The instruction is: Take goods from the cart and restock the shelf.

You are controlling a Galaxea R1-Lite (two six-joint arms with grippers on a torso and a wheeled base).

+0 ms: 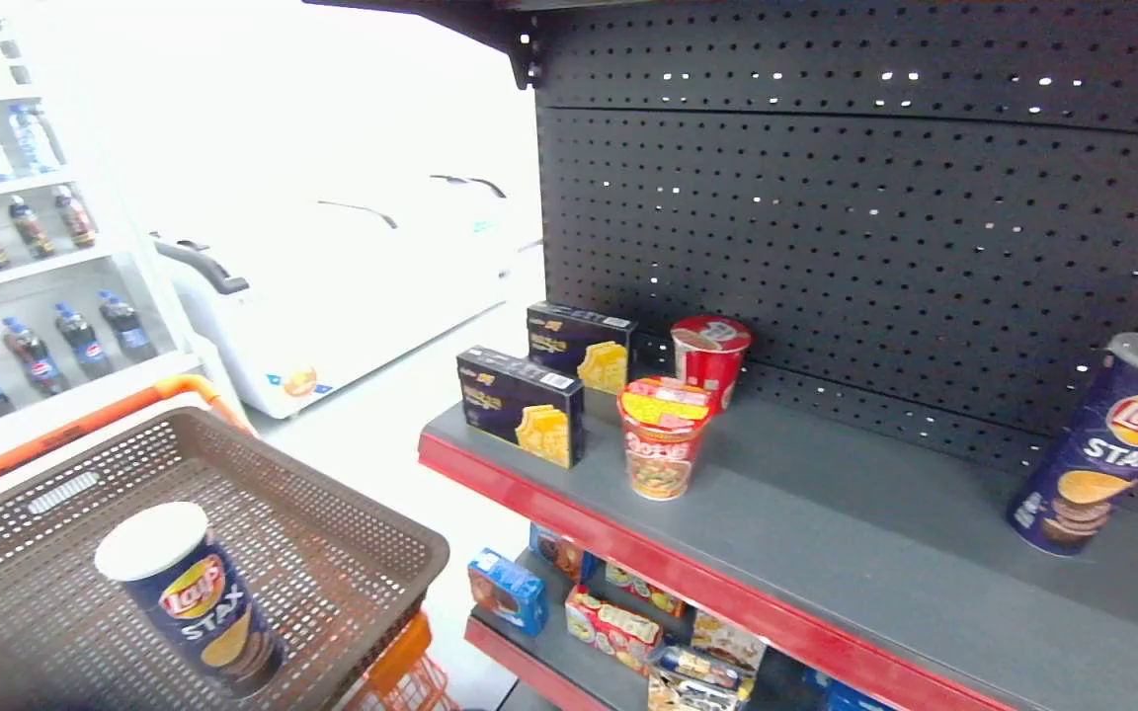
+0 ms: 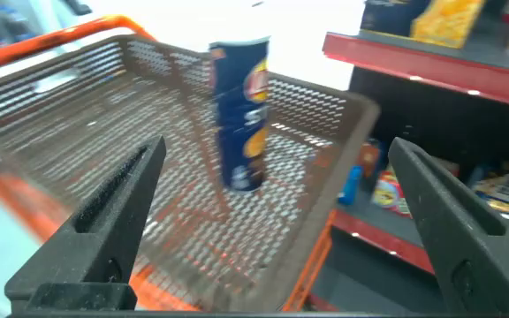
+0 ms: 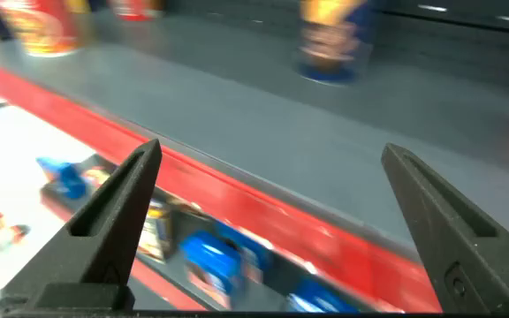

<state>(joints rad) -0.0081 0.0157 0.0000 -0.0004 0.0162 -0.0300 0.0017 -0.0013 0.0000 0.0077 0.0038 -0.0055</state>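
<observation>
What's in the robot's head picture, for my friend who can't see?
A blue chip can stands upright in the cart's brown basket, beside a grey shelf holding a second chip can, two noodle cups and two dark boxes.

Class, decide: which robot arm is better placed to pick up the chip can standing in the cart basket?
Left. Its open left gripper faces the upright chip can in the basket; the open right gripper faces the shelf instead.
</observation>
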